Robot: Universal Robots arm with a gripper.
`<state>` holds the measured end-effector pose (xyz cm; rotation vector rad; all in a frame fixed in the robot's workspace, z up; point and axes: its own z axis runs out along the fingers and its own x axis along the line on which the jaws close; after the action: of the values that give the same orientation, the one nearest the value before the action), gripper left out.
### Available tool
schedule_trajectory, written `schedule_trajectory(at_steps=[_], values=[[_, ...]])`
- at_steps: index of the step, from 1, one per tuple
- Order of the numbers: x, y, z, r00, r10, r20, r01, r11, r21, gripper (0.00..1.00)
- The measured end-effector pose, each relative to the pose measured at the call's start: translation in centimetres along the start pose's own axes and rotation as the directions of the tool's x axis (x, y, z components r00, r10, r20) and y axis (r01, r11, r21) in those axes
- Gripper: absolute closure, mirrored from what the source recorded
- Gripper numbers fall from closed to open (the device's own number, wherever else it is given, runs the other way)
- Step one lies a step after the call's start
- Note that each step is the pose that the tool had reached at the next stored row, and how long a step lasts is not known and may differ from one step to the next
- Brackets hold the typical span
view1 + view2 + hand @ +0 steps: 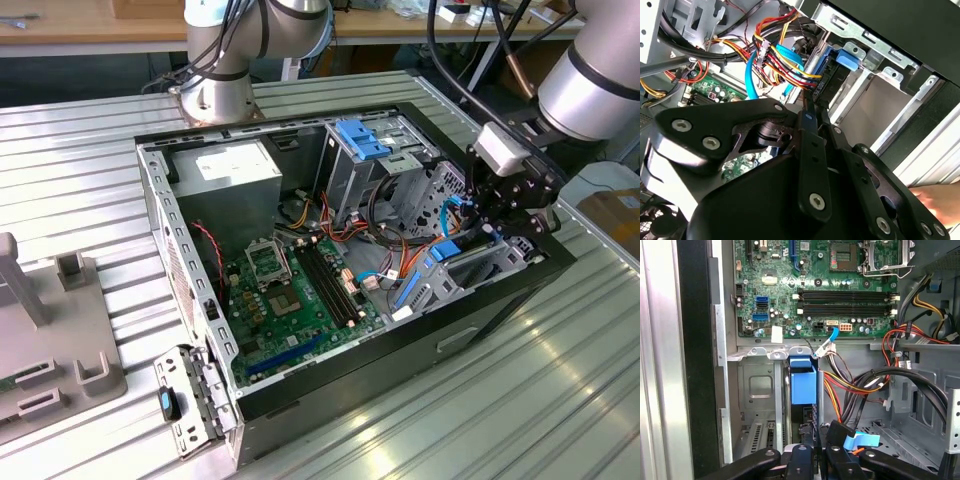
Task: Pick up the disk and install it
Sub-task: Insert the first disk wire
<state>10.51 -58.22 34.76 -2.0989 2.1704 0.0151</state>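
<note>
Disk [803,382] upright in drive bay [757,390], pinched edge-on by end effector [812,440] fingers

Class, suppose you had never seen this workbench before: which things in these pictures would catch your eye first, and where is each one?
The open computer case lies on the ribbed metal table, its green motherboard exposed. At the exterior view's right, the gripper reaches into the case at the drive cage, where the disk with its bright blue rail stands on edge in a metal slot. A bundle of red, yellow and orange wires runs close beside it.
</note>
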Motion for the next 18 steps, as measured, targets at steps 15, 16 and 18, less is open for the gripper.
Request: schedule_trajectory(at_steps=[15, 16, 18], values=[[0.07, -0.12, 0.06, 1.0000, 0.000, 0.0000, 0.000, 1.0000, 0.0000, 0.84], [0.08, -0.11, 0.06, 1.0000, 0.000, 0.0000, 0.000, 1.0000, 0.0000, 0.84], [0.08, -0.12, 0.06, 1.0000, 0.000, 0.0000, 0.000, 1.0000, 0.0000, 0.84]])
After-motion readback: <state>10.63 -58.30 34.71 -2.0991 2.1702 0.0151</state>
